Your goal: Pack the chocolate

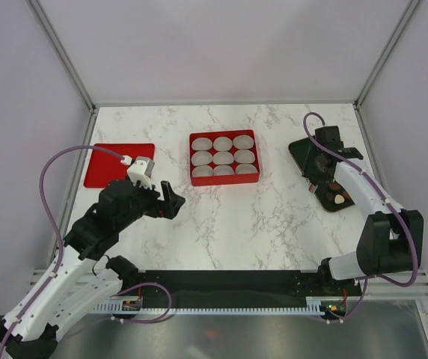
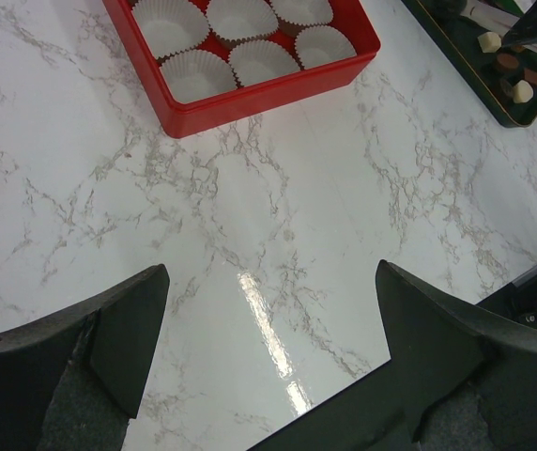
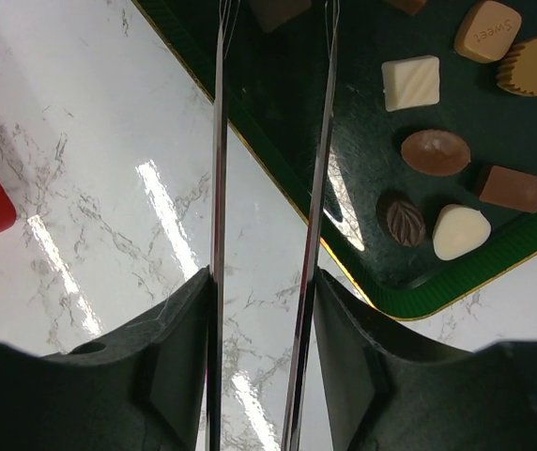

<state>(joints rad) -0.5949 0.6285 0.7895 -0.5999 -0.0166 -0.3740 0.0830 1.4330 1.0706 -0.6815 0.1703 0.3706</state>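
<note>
Several chocolates (image 3: 436, 152), dark brown, tan and cream-white, lie on a dark green tray (image 3: 362, 254) at the table's right (image 1: 337, 196). My right gripper (image 3: 264, 277) is shut on a pair of thin metal tongs (image 3: 217, 141) that reach out over the tray. A brown chocolate (image 3: 278, 9) sits between the tong blades at the frame's top edge; whether it is pinched is unclear. The red box (image 1: 223, 179) with white paper cups (image 1: 222, 158), all empty, stands mid-table. My left gripper (image 2: 273, 282) is open and empty above bare marble, near left of the box.
A flat red lid (image 1: 118, 164) lies at the far left. The box's near corner (image 2: 268, 89) and the tray's edge (image 2: 466, 70) show in the left wrist view. The table's front edge has a black rail (image 1: 221, 280). Walls enclose the table.
</note>
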